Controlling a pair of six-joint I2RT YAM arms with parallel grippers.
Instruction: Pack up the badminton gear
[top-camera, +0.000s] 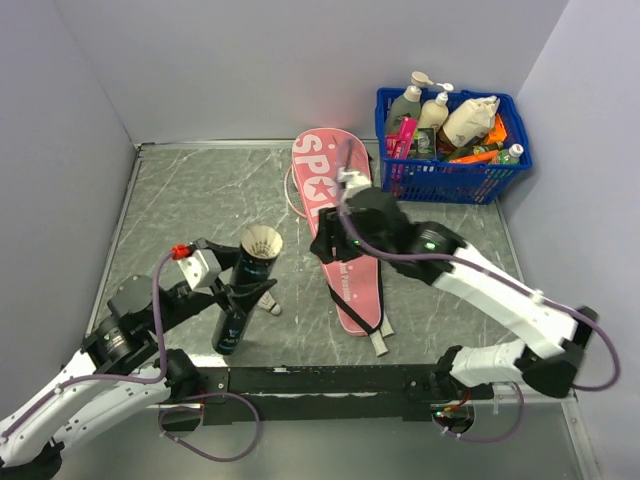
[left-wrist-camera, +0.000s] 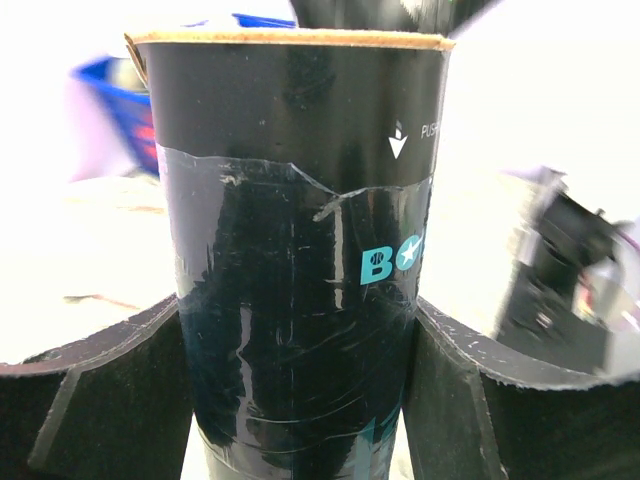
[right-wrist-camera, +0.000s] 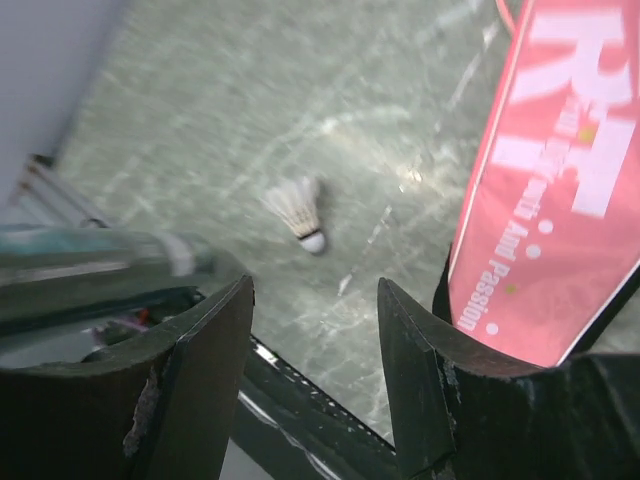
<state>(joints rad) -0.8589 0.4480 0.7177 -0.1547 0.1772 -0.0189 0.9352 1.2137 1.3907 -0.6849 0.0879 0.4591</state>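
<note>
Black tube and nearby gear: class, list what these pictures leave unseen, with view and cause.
Black tube contents: top view, its wall hides everything below the rim.
Tube's lettering: left wrist view, curves out of sight after "BO".
Rackets: top view, the pink cover hides most of them.
Cover's lettering: right wrist view, cut by the edge, blurred.

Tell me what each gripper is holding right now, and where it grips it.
Left gripper clamps the black tube around its middle; right gripper holds nothing.

Pink cover (top-camera: 352, 285) with white lettering, glossy black tube (left-wrist-camera: 300, 280) with teal print, white shuttlecock (right-wrist-camera: 297, 212), blue basket (top-camera: 450, 182), grey marble-veined table (top-camera: 200, 200).
</note>
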